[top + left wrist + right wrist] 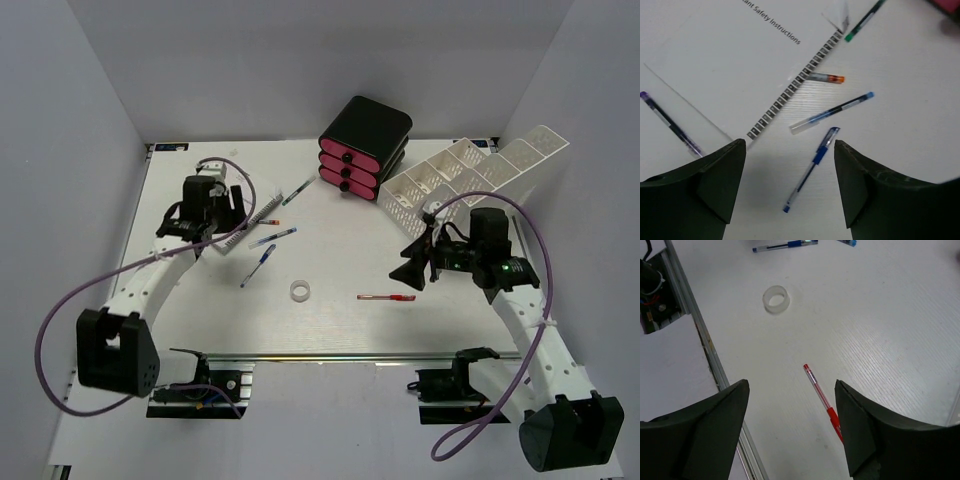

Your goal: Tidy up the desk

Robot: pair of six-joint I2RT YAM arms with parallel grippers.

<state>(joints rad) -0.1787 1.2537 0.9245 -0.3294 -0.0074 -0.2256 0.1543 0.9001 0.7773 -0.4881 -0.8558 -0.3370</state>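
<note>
The white desk [350, 325] holds scattered stationery. My left gripper [222, 228] is open and empty above a spiral-bound booklet [730, 55]. A blue pen [812, 167] lies below, between its fingers. A second blue pen [832, 112], an orange-tipped stub [825, 77], a green pen [865, 20] and a purple pen [670, 125] lie around. My right gripper [412, 266] is open and empty over a red pen [821, 397], which also shows in the top view [386, 297]. A clear tape roll [776, 299] lies further left.
A black-and-pink drawer unit [362, 145] stands at the back centre. A white perforated compartment tray [470, 175] lies tilted at the back right, close behind my right arm. The silver rail [705, 345] runs along the desk's near edge.
</note>
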